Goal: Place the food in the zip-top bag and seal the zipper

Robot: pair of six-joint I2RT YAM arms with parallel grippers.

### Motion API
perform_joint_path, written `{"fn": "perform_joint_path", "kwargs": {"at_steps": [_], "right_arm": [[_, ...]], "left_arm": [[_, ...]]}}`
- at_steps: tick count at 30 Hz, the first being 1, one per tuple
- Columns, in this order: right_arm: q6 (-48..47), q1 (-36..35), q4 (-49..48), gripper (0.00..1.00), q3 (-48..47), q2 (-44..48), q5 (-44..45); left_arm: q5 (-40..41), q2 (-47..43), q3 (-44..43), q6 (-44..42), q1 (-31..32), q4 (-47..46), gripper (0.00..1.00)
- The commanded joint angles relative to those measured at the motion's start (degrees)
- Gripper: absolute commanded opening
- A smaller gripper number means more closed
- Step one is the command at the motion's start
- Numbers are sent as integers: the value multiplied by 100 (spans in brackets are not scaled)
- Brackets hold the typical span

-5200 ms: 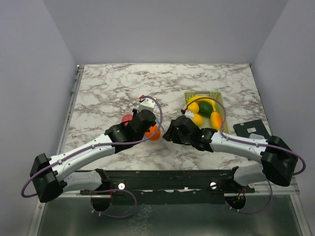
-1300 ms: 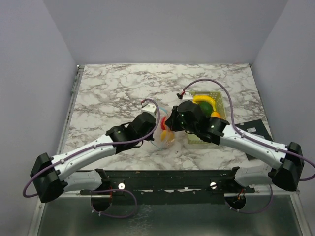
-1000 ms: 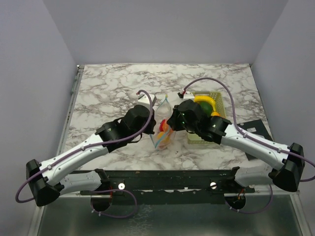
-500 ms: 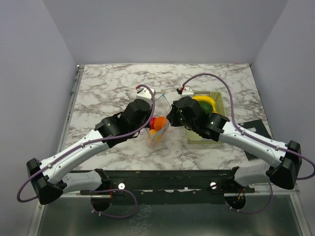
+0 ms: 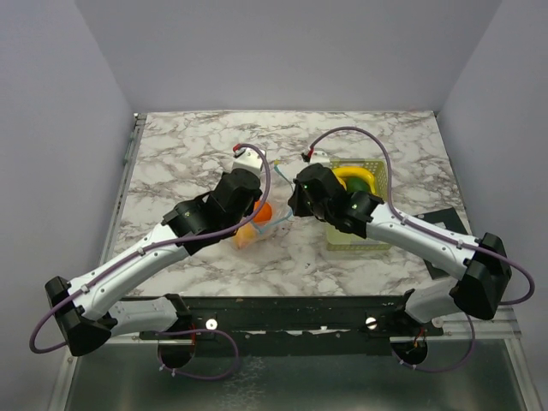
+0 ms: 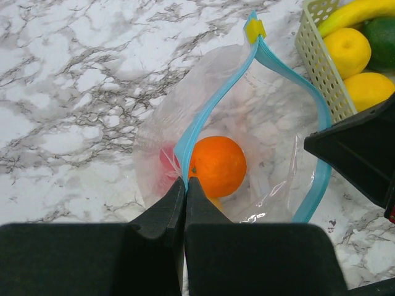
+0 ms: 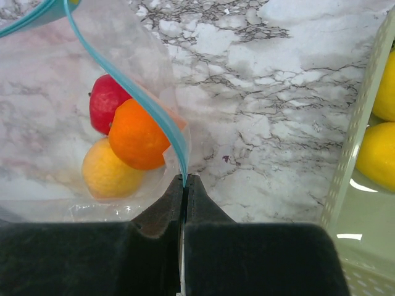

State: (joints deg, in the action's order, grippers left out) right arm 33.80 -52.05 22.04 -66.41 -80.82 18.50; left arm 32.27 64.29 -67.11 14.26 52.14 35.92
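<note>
Nearby, basket (image 6: 318, 68) beside bag (image 6: 271, 123); left hand (image 6: 185, 184), right hand (image 7: 185, 180) each pinching zipper (image 6: 210, 108); orange (image 6: 217, 165) inside.

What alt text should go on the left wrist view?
The left gripper pinches the blue zipper of a clear zip-top bag, its mouth open over the marble table; an orange and a red piece lie inside. The yellow-green basket at upper right holds two lemons, a banana and a green fruit.

One bag (image 6: 151, 148), one basket (image 6: 318, 68) (seven fruits (image 6: 217, 165) visible)
</note>
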Motion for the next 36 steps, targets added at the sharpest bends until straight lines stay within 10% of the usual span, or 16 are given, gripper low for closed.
{"fn": "perform_joint_path", "kwargs": {"at_steps": [1, 18, 29, 36], "right_arm": [[-2, 152, -320, 1, 36, -297, -352], [-52, 380, -307, 2, 329, -275, -671], [-255, 380, 148, 56, 281, 678, -301], [-556, 395, 772, 65, 172, 1256, 455]], "left_arm": [[191, 156, -40, -109, -34, -51, 0], [-524, 262, 899, -14, -65, -874, 0], [-365, 230, 1121, -124, -72, -947, 0], [-310, 245, 1156, -156, -65, -947, 0]]}}
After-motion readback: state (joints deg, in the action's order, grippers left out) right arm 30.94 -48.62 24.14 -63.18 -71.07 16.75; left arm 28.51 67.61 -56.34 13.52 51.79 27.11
